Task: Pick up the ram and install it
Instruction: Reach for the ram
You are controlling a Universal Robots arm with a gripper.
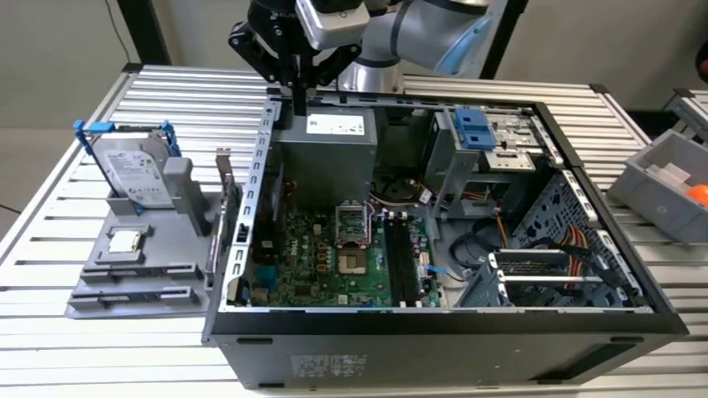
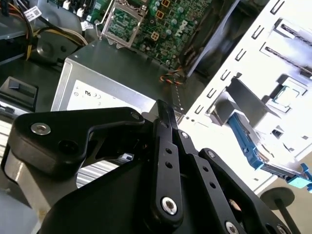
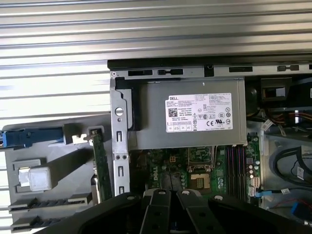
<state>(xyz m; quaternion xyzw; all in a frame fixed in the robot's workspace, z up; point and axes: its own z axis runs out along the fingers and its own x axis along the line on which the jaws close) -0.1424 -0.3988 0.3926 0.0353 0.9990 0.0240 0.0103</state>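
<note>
An open computer case (image 1: 443, 330) lies on its side on a slatted metal bench (image 1: 55, 332), its green motherboard (image 1: 310, 265) exposed next to the grey power supply (image 1: 327, 157). The robot arm's (image 1: 443, 37) black fingers (image 1: 298, 101), pressed together and gripping nothing, hang over the case corner by the power supply. The ram (image 3: 98, 165) stands on edge in a grey holder (image 1: 133, 294) just beside the case, near a silver processor chip (image 1: 122, 241).

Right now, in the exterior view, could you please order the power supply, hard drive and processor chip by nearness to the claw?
1. Power supply, in the case right by the claw.
2. Hard drive, upright at the exterior view's left.
3. Processor chip, left too, nearer the camera.
</note>
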